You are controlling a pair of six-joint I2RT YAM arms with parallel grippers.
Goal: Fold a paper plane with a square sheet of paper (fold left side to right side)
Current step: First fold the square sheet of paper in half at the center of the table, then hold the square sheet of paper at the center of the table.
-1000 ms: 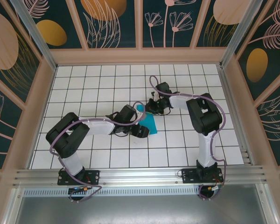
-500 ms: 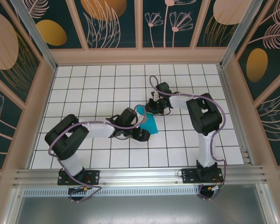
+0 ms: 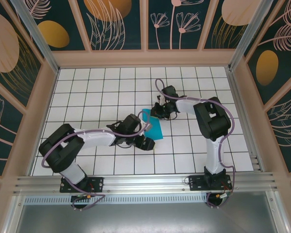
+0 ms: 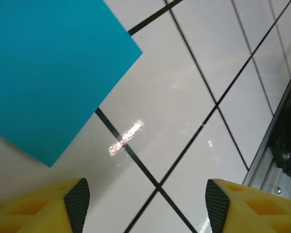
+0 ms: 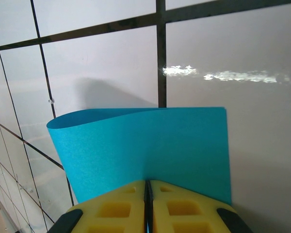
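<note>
The left claw (image 4: 148, 206) is drawn back off the square sheet of paper (image 3: 154, 127) and spread wider than a second ago (nothing sits between its fingers). The sheet, curled over in the middle of the table (image 3: 184, 145), is kept pinched at its far edge by the right claw (image 5: 148, 188); the fold is judged not yet creased.

Teal paper sheet (image 3: 153, 127), curled over

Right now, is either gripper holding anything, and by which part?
The right gripper pinches the square sheet of paper at its edge. The left gripper is open, holding nothing.
</note>
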